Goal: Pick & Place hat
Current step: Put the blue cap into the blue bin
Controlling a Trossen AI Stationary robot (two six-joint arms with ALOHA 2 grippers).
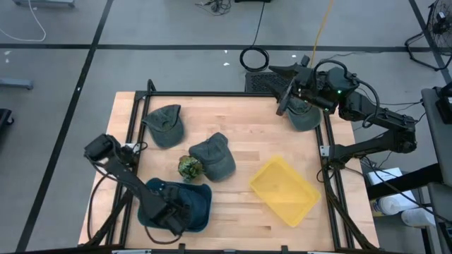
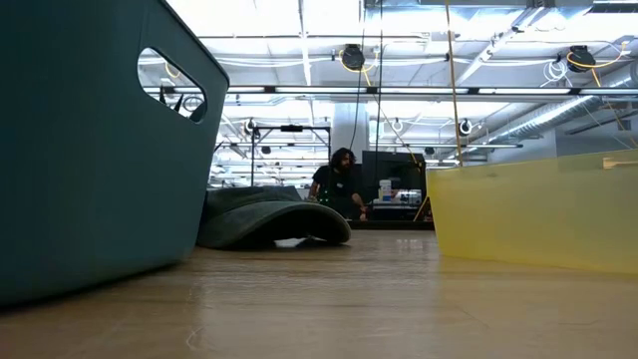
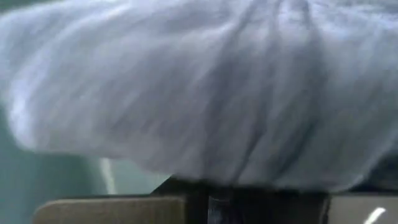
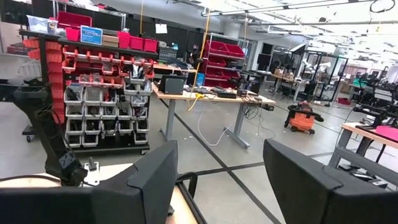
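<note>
High view: the table (image 1: 240, 120) is the biggest thing here, a pale wooden top with both arms reaching in from opposite corners. Next in size are the two containers. The teal bin (image 1: 194, 204) sits right under the left gripper (image 1: 169, 212), which is lowered into it; this looks like the drop-off spot for hats. The yellow tray (image 1: 284, 190) lies well away from both grippers, toward the right arm's side, and looks empty.

Then the hats. Grey-blue cloth fills the left wrist view, pressed close against the camera, so one hat (image 3: 199, 87) is inside the bin at the left gripper. That gripper is nearly clenched, and I judge it to be pinching the cloth, probably about to let go, though the fingers themselves are hidden by the fabric. Two more grey-green hats wait on the table: one (image 1: 164, 125) far from the left gripper near the back rail, one (image 1: 214, 156) nearer, between bin and tray. A fourth hat (image 1: 305, 115) lies just below the right gripper (image 1: 286, 95) at the far right corner. That gripper is tilted up, its fingers spread with nothing between them, parked or lining up for that hat.

Smallest is a green camouflage-patterned object (image 1: 188, 167), touching the middle hat; I cannot tell what it is.
</note>
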